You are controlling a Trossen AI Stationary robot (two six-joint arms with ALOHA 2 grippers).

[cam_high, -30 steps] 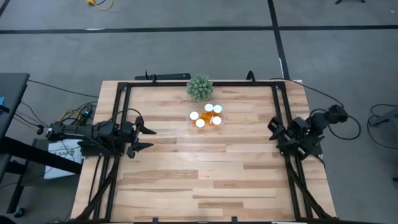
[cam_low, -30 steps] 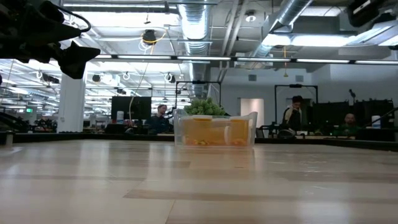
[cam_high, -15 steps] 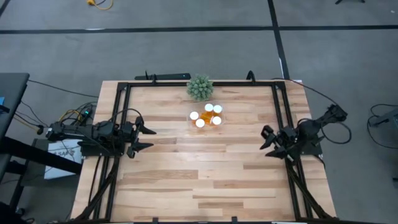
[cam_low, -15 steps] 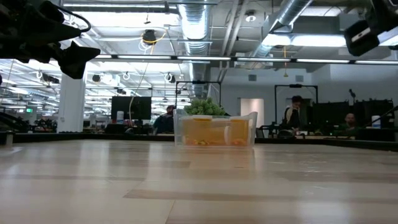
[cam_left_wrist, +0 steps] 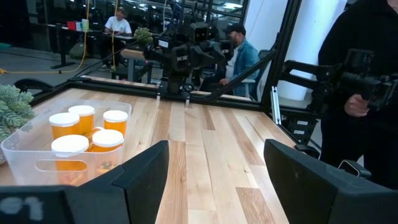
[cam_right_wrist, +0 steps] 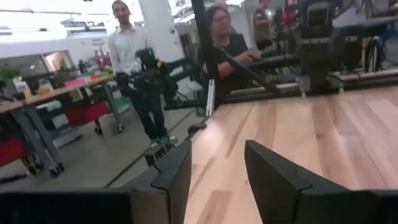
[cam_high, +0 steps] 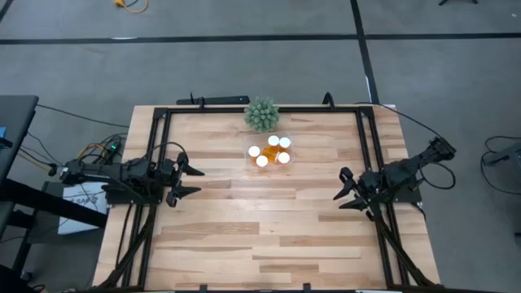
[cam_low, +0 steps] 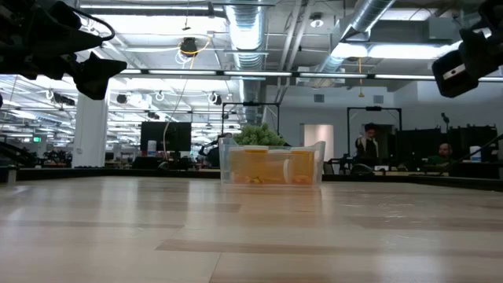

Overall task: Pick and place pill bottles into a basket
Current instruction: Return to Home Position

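Note:
The clear basket (cam_high: 269,150) stands on the table's far middle, just near of the spiky green plant (cam_high: 261,115). Several orange pill bottles with white caps (cam_high: 262,161) stand upright inside it; they also show in the left wrist view (cam_left_wrist: 107,139) and the low view (cam_low: 272,167). My left gripper (cam_high: 200,181) hovers open and empty at the table's left side, pointing right. My right gripper (cam_high: 338,188) hovers open and empty at the right side, pointing left. Both are well clear of the basket.
A black frame rail (cam_high: 260,108) runs around the tabletop. Bare wood (cam_high: 260,220) lies between the grippers and toward the near edge. People sit and stand in the room beyond the table (cam_left_wrist: 367,93), (cam_right_wrist: 127,43).
My right gripper has swung from over the table's right rail toward the left and near edges and now points inward over the wood. The basket, the bottles and my left arm have kept still.

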